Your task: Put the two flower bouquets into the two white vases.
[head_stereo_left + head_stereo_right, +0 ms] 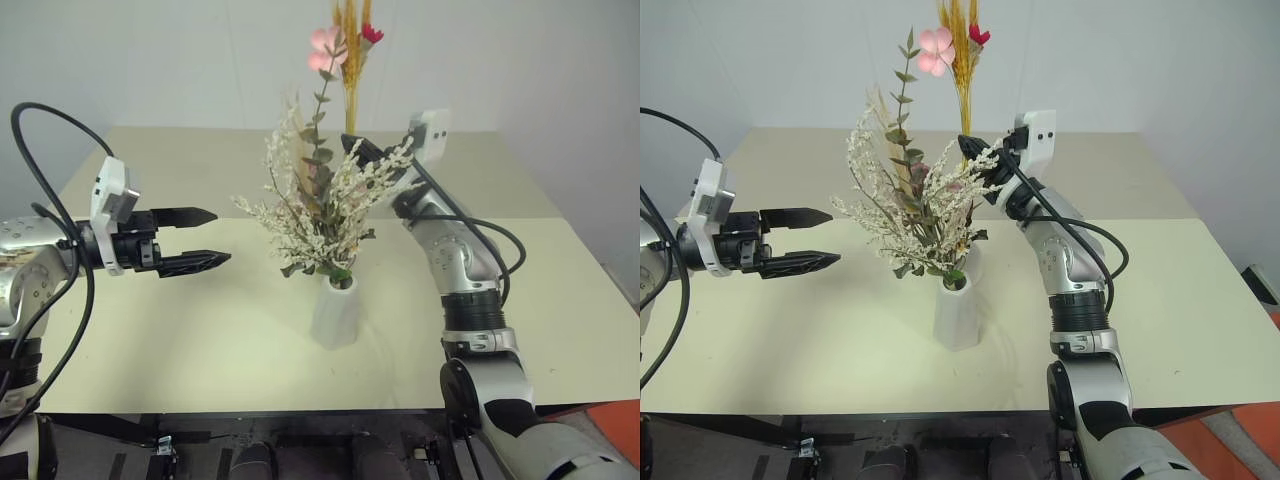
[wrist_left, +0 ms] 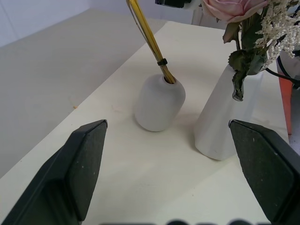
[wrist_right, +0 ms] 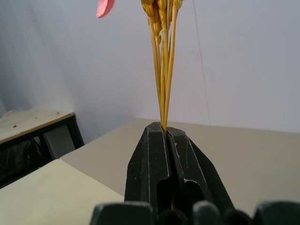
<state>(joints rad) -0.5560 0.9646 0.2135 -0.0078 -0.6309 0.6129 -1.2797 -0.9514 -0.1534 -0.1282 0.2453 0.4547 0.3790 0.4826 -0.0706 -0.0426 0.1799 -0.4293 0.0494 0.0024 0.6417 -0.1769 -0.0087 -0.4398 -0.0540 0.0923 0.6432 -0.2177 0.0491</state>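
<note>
The taller white vase (image 1: 335, 312) stands at mid-table and holds the bushy white bouquet (image 1: 325, 205). Beside it, in the left wrist view, sits the shorter rounded vase (image 2: 159, 103) with the lower end of the yellow-orange stem bundle (image 2: 149, 35) in its mouth. That bundle rises behind the white bouquet, topped by pink and red blossoms (image 1: 335, 48). My right gripper (image 3: 164, 129) is shut on the yellow stems partway up, above the vases (image 1: 352, 147). My left gripper (image 1: 220, 236) hovers open to the left of the vases, holding nothing.
The cream table (image 1: 200, 330) stretches left and front of the vases, with its front edge close to me. A pale wall rises behind the table's far edge. An orange object (image 1: 615, 415) lies off the table at the front right.
</note>
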